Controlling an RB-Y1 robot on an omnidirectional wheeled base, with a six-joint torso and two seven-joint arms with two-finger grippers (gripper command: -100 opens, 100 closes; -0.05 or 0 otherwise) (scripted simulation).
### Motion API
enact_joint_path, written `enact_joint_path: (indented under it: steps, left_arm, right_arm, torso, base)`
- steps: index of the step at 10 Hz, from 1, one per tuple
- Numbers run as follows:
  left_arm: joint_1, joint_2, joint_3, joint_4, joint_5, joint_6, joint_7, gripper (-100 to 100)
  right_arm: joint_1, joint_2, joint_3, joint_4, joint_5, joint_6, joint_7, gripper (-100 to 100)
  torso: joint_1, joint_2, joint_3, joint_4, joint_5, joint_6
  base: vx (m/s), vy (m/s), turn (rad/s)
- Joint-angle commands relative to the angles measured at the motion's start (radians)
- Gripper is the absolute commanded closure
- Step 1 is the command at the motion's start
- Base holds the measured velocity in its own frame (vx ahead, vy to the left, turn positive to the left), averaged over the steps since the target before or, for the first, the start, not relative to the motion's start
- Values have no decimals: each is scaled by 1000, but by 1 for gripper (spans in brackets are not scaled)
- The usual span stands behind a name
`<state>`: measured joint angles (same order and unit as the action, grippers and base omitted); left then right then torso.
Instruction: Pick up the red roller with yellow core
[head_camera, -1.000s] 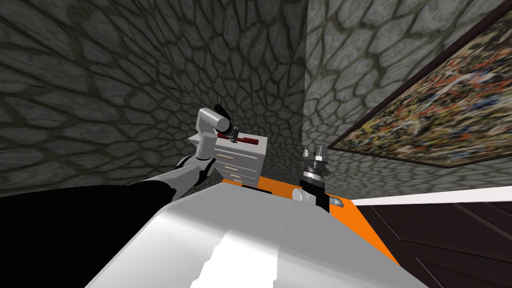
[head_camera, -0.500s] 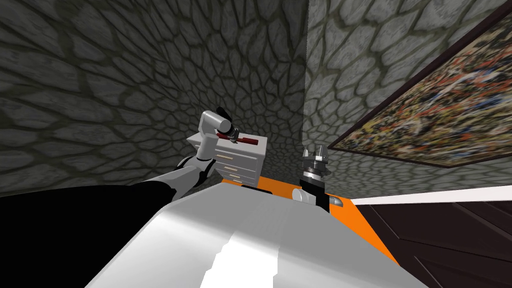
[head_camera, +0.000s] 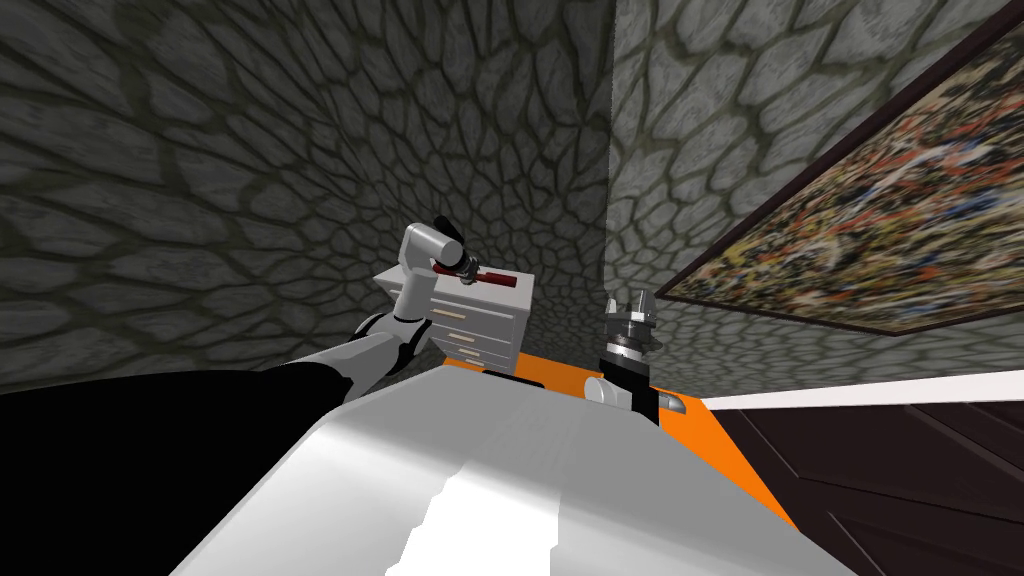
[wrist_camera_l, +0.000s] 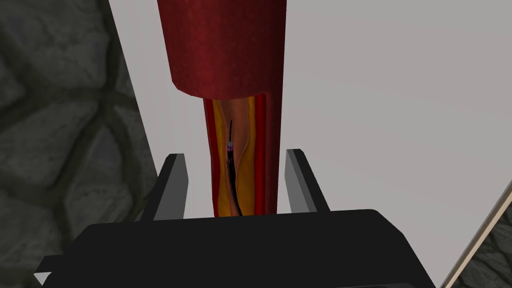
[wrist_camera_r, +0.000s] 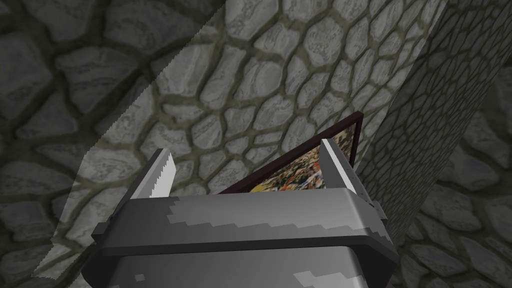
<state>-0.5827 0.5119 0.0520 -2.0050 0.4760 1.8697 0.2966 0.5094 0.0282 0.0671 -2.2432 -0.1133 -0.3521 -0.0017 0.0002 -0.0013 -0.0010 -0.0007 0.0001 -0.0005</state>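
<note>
The red roller (head_camera: 497, 280) lies on top of a white chest of drawers (head_camera: 480, 325). In the left wrist view its thick dark red drum (wrist_camera_l: 227, 45) lies ahead of the hand, and its narrow red handle with a yellow core (wrist_camera_l: 240, 165) runs back between my fingers. My left gripper (wrist_camera_l: 234, 155) is open and straddles that handle, with a small gap on each side. It hovers at the roller's middle. My right gripper (head_camera: 630, 300) is raised beside my chest, open and empty (wrist_camera_r: 245, 150).
The chest's flat pale top (wrist_camera_l: 375, 100) carries the roller and ends close to the stone wall (head_camera: 300, 150). A large framed painting (head_camera: 880, 220) hangs on the right wall. An orange surface (head_camera: 560, 375) lies below the drawers.
My left hand has crept slightly toward the roller over the chest's top. The roller and my right arm have not moved.
</note>
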Motion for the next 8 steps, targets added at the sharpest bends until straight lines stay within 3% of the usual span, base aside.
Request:
enact_joint_path:
  steps: [1, 2, 3, 4, 6, 7, 8]
  left_arm:
    - [0, 0, 0, 0, 0, 0, 0, 100]
    - [0, 0, 0, 0, 0, 0, 0, 100]
    - [1, 0, 0, 0, 0, 0, 0, 0]
    - [-7, 4, 8, -28, 13, 34, 10, 100]
    - [-16, 8, 15, -54, 25, 68, 21, 100]
    - [-11, 6, 10, -43, 19, 52, 16, 100]
    - [-12, 6, 11, -45, 20, 56, 18, 0]
  right_arm:
    - [0, 0, 0, 0, 0, 0, 0, 0]
    - [0, 0, 0, 0, 0, 0, 0, 0]
    - [0, 0, 0, 0, 0, 0, 0, 0]
    - [0, 0, 0, 0, 0, 0, 0, 0]
    - [0, 0, 0, 0, 0, 0, 0, 0]
    - [0, 0, 0, 0, 0, 0, 0, 0]
    - [0, 0, 0, 0, 0, 0, 0, 0]
  torso:
    - [0, 0, 0, 0, 0, 0]
    - [0, 0, 0, 0, 0, 0]
    - [0, 1, 1, 1, 0, 0]
    - [0, 1, 1, 1, 0, 0]
    - [0, 2, 2, 2, -1, 0]
    - [0, 3, 3, 2, -1, 0]
    - [-1, 3, 2, 2, -1, 0]
  base:
    - [0, 0, 0]
    - [0, 0, 0]
    - [0, 0, 0]
    - [-3, 5, 19]
    - [-5, 7, 14]
    - [0, 0, 0]
    - [0, 0, 0]
